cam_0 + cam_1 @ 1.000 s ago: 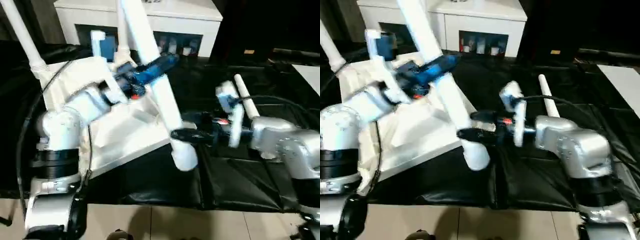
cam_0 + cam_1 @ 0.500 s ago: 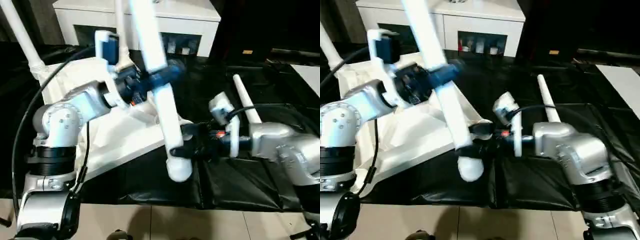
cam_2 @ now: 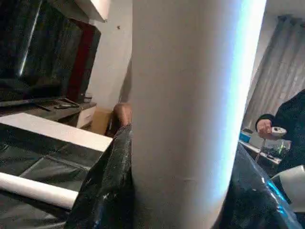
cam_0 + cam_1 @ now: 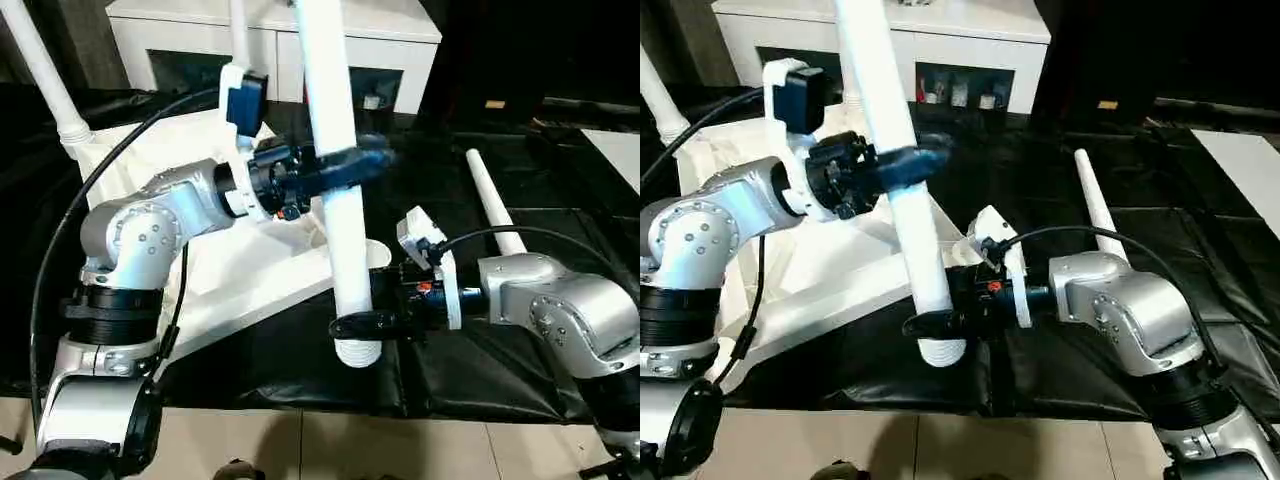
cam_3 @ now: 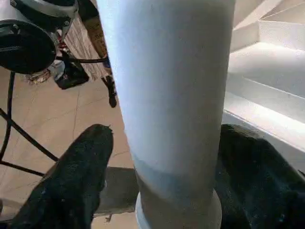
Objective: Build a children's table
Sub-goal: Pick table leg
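Silver rounded forearms (image 4: 150, 225) with black ringed joints, looping black cables (image 4: 60, 240), white wrist camera mounts (image 4: 425, 240), red marks, glossy black fingers (image 5: 76, 181).

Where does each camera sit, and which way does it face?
Head eyes: look forward and down at the tabletop; both silver forearms show.
Left wrist: along the left gripper, clamped on the near-upright leg.
Right wrist: along the right gripper, fingers either side of that leg's lower end.
All views share this leg.
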